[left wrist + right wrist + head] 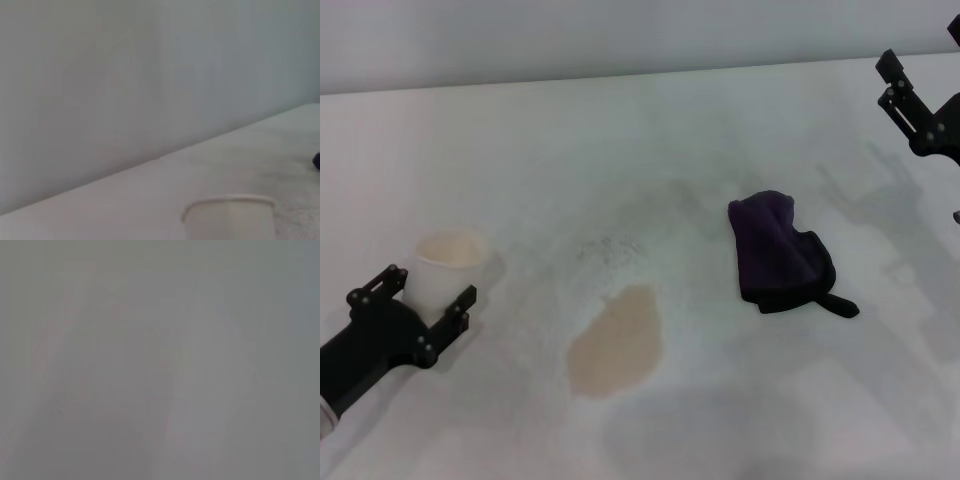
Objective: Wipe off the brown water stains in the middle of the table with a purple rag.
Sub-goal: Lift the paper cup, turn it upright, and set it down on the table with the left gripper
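The brown water stain (616, 343) is a tan oval patch on the white table (620, 160), near the front middle. The purple rag (779, 252) lies crumpled to the right of the stain, its black tail pointing to the front right. My right gripper (889, 83) is open and empty, raised at the far right, well behind the rag. My left gripper (428, 288) is low at the front left, its fingers (460, 308) apart on either side of a white paper cup (448, 268). The right wrist view shows only grey blur.
The paper cup, beige inside, stands left of the stain; its rim shows in the left wrist view (229, 204). A grey wall (620, 35) runs behind the table's far edge. Faint grey smudges (610, 247) lie behind the stain.
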Robot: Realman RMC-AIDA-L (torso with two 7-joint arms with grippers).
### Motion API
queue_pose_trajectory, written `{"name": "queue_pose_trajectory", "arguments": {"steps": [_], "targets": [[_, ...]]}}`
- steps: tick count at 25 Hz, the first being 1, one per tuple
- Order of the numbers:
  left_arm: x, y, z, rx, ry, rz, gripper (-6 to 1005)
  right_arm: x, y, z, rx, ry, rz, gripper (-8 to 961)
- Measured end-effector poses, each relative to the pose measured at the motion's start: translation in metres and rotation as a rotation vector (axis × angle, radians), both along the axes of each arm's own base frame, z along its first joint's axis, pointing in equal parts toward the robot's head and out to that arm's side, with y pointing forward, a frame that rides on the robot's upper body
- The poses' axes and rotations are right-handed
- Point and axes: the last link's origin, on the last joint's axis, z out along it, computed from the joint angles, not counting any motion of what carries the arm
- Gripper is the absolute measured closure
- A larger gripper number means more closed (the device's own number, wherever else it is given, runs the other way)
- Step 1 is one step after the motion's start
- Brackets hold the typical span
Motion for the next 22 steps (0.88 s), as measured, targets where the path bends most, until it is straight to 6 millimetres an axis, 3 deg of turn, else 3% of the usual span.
{"name": "queue_pose_trajectory", "arguments": {"steps": [13, 22], "targets": [[-0.001, -0.016, -0.011, 0.017, 0.046, -0.033, 364, 0.004, 0.005, 0.002, 0.002, -0.011, -0.028, 150], [-0.001, -0.041, -0.017, 0.096, 0.062, -0.047, 347, 0.006, 0.008, 0.005, 0.011, -0.024, -0.039, 151]]}}
